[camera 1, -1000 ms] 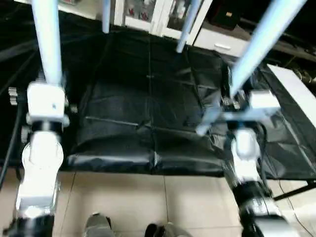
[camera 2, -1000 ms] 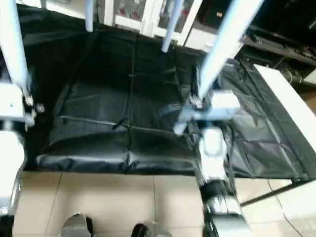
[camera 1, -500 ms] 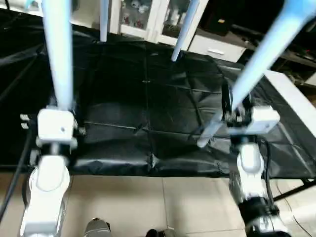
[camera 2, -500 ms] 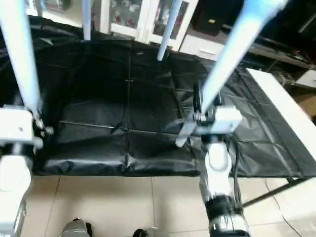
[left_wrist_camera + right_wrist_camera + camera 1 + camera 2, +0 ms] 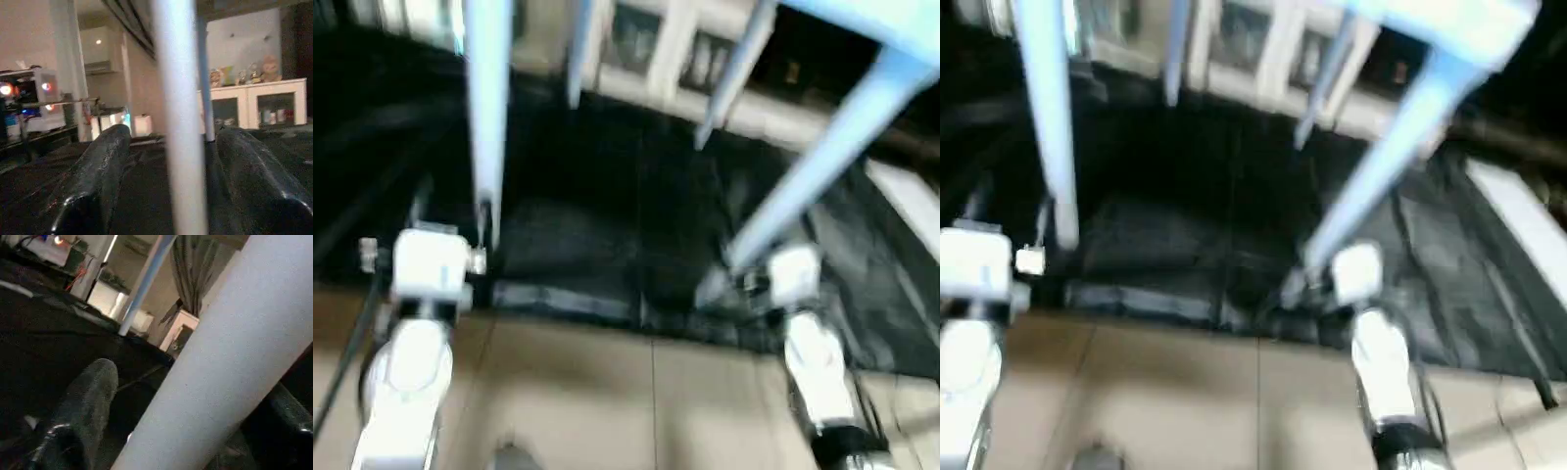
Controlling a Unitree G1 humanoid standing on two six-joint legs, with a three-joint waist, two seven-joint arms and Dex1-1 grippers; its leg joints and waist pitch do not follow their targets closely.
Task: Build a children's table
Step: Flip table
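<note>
Claws left [image 5: 168, 161] and right [image 5: 181, 431] loosened around the children's table [image 5: 862, 20] legs, which stand on the bench [image 5: 607, 215].

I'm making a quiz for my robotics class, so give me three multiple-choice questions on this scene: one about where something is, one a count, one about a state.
1. Where is the table's near left leg?
A) between the left gripper's fingers
B) flat on the floor
C) on a cupboard
2. How many table legs show in the head views?
A) two
B) three
C) four
3. The left gripper's fingers are:
A) pressed together
B) apart, with gaps beside the leg
C) clamped on cloth

Answers: 1 A, the leg rises between both fingers. 2 C, two near and two far legs can be counted. 3 B, a dark gap shows on each side of the leg.
</note>
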